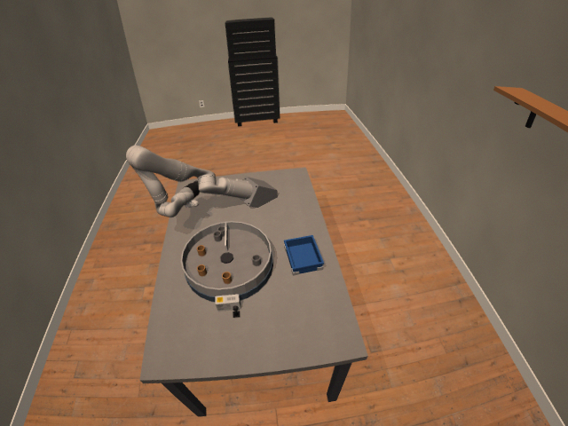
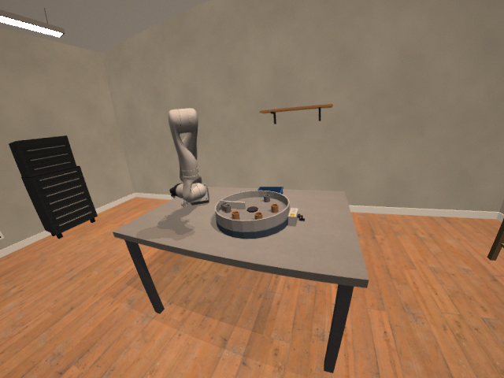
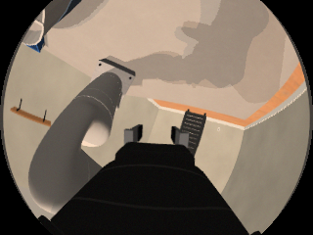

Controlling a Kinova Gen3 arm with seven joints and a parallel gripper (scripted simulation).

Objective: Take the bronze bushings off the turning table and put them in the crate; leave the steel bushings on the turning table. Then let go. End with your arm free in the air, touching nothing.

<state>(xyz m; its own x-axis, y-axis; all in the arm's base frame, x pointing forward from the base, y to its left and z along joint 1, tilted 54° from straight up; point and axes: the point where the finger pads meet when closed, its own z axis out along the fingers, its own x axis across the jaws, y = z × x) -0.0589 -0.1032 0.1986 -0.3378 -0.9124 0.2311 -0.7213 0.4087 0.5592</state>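
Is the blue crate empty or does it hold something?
Empty: the top view shows only the bare blue floor of the crate, and the bushings sit on the turning table.

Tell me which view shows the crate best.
Top view: the blue crate shows whole, open side up, nothing in it, right of the turntable. The exterior view shows only its rim behind the turntable. In the wrist view, only a blue sliver at the upper left could be it.

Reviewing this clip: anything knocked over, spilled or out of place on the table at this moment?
Nothing stands out. Three bronze bushings and the steel bushings stand upright inside the turning table. The blue crate sits square beside it, with nothing in it. The gripper, jaws open, holds nothing.
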